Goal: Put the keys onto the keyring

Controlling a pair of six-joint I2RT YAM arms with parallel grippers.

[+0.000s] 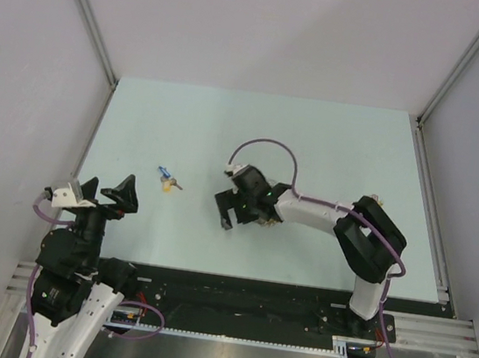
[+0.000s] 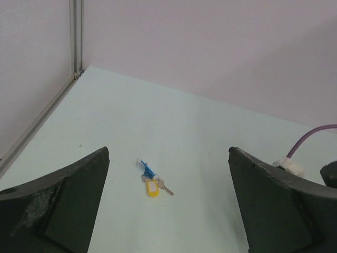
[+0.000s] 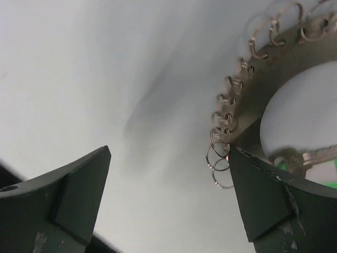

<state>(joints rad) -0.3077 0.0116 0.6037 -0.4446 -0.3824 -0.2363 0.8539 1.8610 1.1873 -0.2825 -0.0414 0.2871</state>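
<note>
Top external view: there are two grippers, both with jaws spread wide and holding nothing. Nearest, the left gripper (image 1: 105,193) hangs over the left near corner of the table (image 1: 333,138). Just beyond it lie two keys (image 1: 168,181), a blue-headed key (image 2: 149,169) and a yellow-headed key (image 2: 152,188), touching, their line running from near-right to far-left. The right gripper (image 1: 237,210) sits low mid-table. Its wrist view shows one keyring (image 3: 227,100) curving just beside one finger (image 3: 268,205), with a silvery key (image 3: 308,155) inside the loop.

Pale green table (image 1: 332,147), blue and yellow keys (image 1: 167,181) left of centre, silvery keyring (image 3: 224,118) on it
</note>
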